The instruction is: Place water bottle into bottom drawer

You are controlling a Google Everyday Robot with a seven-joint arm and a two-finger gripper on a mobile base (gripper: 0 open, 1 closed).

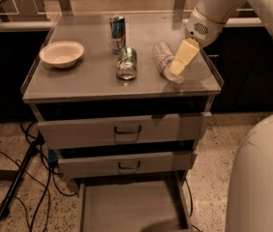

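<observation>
The water bottle (pixel 163 58) lies on its side on the right part of the cabinet top (pixel 78 81), white cap toward the front. My gripper (pixel 179 65) reaches down from the upper right and its yellowish fingers (pixel 183 56) sit right over the bottle's cap end, touching or nearly touching it. The bottom drawer (pixel 131 208) is pulled open below, showing a plain grey floor with nothing in it.
A green-and-silver can (pixel 127 63) lies on its side left of the bottle. A blue-and-silver can (pixel 117 27) stands behind it. A white bowl (pixel 62 53) sits at the left. Two upper drawers (pixel 122 129) stand slightly ajar. Cables (pixel 25 178) run on the floor at left.
</observation>
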